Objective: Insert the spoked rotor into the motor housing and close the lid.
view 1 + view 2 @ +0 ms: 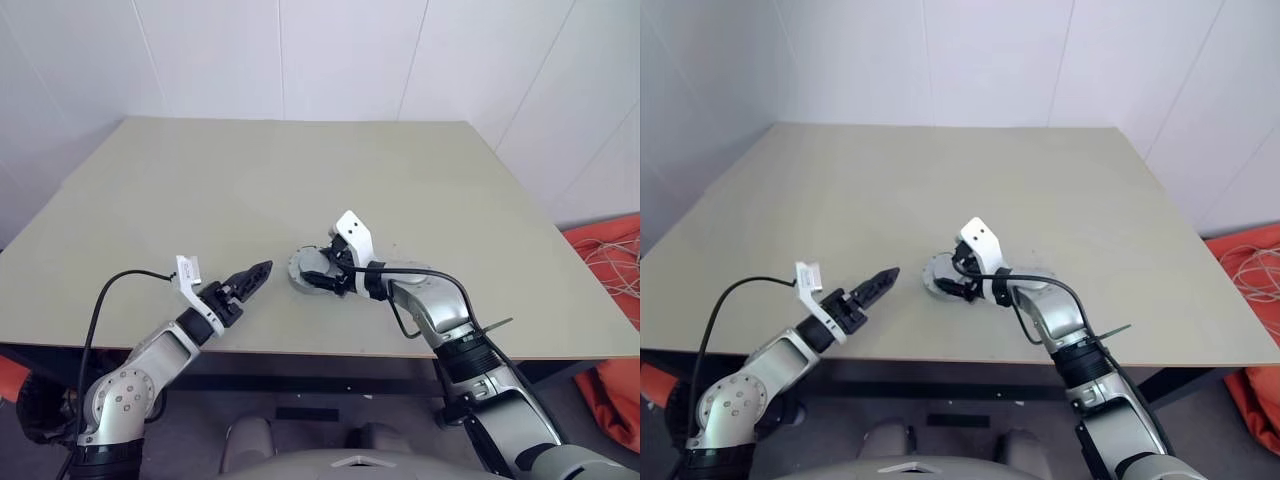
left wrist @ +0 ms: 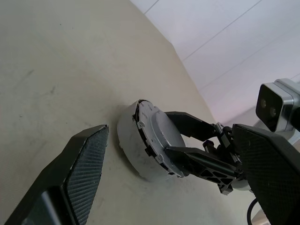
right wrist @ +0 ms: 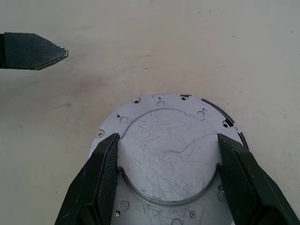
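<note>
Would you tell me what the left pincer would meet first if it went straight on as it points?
Probably the grey lid that the right pincer is gripping on the housing, though depth is unclear.

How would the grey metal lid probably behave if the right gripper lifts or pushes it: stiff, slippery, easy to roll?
The lid looks like scratched, flat metal, so it is probably stiff and may slip between the right gripper's fingers, which grip its raised round part. It sits slightly askew on the motor housing, so a push may slide it sideways. Lying flat, it seems unlikely to roll.

Left pincer (image 1: 262,270) gapes empty; right pincer (image 1: 322,280) clamps, angled down.
</note>
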{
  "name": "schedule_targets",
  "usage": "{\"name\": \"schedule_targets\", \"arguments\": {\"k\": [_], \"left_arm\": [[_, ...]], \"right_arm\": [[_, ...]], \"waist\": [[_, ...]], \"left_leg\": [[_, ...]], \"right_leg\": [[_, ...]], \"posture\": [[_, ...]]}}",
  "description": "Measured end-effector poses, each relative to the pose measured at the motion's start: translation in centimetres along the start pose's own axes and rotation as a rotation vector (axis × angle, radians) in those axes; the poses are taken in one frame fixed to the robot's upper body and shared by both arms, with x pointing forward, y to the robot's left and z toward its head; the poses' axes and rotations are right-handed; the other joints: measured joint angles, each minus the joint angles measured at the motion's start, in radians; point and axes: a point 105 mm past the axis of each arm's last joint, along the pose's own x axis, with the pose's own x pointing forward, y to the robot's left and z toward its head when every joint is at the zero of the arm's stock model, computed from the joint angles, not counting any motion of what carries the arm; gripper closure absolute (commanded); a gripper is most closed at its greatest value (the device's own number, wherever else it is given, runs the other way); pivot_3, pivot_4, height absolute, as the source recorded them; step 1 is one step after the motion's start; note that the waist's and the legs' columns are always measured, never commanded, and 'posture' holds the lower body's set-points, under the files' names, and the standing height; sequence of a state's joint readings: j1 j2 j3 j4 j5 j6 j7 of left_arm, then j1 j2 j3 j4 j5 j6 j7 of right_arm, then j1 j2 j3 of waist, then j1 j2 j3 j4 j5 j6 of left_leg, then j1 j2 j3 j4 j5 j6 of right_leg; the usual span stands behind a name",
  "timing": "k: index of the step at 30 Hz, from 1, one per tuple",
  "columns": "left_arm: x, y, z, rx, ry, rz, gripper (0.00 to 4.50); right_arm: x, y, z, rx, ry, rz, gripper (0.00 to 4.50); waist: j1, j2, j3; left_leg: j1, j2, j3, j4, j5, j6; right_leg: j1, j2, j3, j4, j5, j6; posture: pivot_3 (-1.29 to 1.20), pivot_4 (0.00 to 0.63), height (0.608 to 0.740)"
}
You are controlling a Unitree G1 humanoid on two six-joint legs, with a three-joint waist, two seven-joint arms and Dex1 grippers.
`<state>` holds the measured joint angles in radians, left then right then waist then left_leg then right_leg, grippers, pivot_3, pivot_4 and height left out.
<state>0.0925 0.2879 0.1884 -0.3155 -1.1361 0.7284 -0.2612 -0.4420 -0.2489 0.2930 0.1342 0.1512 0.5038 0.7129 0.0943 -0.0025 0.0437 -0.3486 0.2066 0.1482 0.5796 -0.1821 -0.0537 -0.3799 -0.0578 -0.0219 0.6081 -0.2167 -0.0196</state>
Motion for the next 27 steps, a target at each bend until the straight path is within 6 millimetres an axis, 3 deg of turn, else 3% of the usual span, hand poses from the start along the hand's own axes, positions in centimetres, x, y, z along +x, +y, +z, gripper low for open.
{"name": "schedule_targets", "arguments": {"k": [11, 27], "left_arm": [[0.0, 0.01, -0.23, -0.011, -0.001, 0.001, 0.0], [-0.09, 0.08, -0.46, -0.02, 0.002, 0.004, 0.0]], "right_arm": [[0.26, 0.25, 0.36, -0.012, -0.072, -0.027, 1.39], [0.52, 0.08, 0.22, -0.047, -0.036, -0.056, 1.39]], "waist": [[-0.003, 0.001, 0.0], [-0.003, 0.001, 0.001]], "left_leg": [[-0.001, 0.0, 0.0, -0.001, 0.0, 0.0], [-0.001, 0.0, 0.0, -0.002, 0.0, 0.0]], "right_leg": [[-0.003, 0.0, 0.0, 0.0, 0.0, 0.0], [-0.004, 0.0, 0.0, 0.0, 0.0, 0.0]], "posture": [[0.0, 0.0, 0.74], [0.0, 0.0, 0.74]]}}
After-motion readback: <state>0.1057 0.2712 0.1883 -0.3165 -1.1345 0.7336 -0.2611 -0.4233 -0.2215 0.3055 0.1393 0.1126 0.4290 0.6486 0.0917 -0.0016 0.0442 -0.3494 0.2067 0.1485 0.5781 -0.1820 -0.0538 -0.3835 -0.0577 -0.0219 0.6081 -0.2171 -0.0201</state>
